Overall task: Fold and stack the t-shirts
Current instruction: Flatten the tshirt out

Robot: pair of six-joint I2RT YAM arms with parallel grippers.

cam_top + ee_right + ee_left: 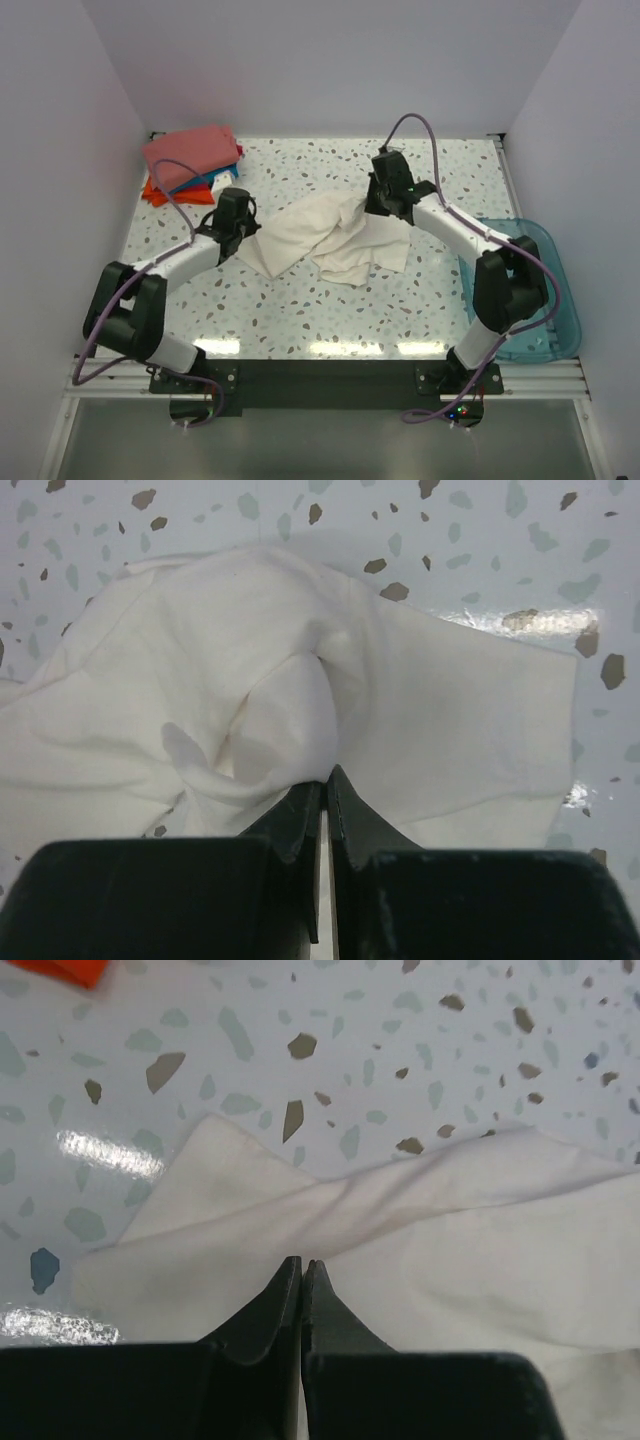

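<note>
both pincers are clenched: left pincer (pixel 302 1262) nipping an edge of the white t-shirt (pixel 450 1245), right pincer (pixel 327 775) on a bunched fold. it lies crumpled in the middle of the worktop (pixel 300 310), well apart from the folded stack (pixel 190 158). best drawn apart evenly, kept low, to flatten.

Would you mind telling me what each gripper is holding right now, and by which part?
Both look shut on the white t-shirt: the left gripper pinches cloth near its left edge, the right gripper a bunched fold toward its right end.
</note>
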